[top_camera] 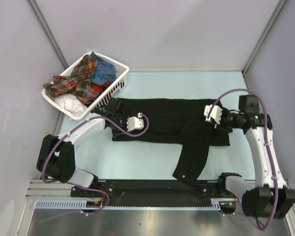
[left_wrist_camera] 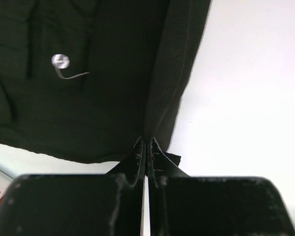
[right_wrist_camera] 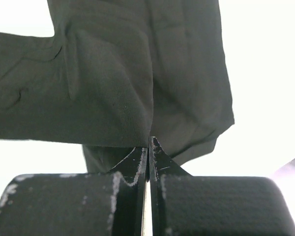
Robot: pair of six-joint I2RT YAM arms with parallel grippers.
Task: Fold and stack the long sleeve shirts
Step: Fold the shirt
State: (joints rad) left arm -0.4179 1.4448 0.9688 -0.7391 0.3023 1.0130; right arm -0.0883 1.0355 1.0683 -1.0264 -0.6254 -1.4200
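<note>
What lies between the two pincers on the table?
Only the black shirt: in the top view its body spans from the left pincer to the right pincer, both closed on its cloth.

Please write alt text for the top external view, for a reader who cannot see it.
A black long sleeve shirt lies spread on a pale table, one sleeve trailing toward the near edge, with the left gripper and right gripper on it near opposite ends. At far left, a white slatted basket holds a red plaid shirt, blue cloth and white cloth.
</note>
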